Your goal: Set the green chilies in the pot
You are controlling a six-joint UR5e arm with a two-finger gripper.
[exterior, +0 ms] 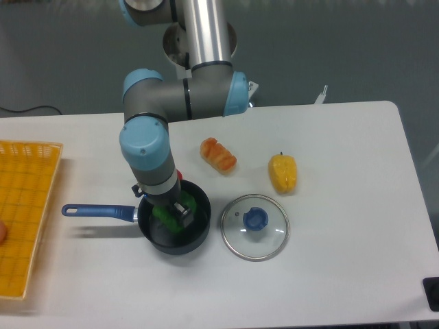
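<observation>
The pot [197, 235] is a small dark saucepan with a long blue handle [96, 212] pointing left, standing on the white table left of centre. My gripper [171, 209] reaches down into the pot from above. The green chilies [167, 216] show as a bright-green lump inside the pot, between and under my fingers. The arm's wrist hides much of the pepper and the fingertips, so I cannot tell whether the fingers still grip it or have parted.
A round glass lid with a blue knob [254, 226] lies right of the pot. An orange-brown bread roll and a yellow pepper [282, 173] lie behind it. A yellow basket [24, 212] sits at the table's left edge.
</observation>
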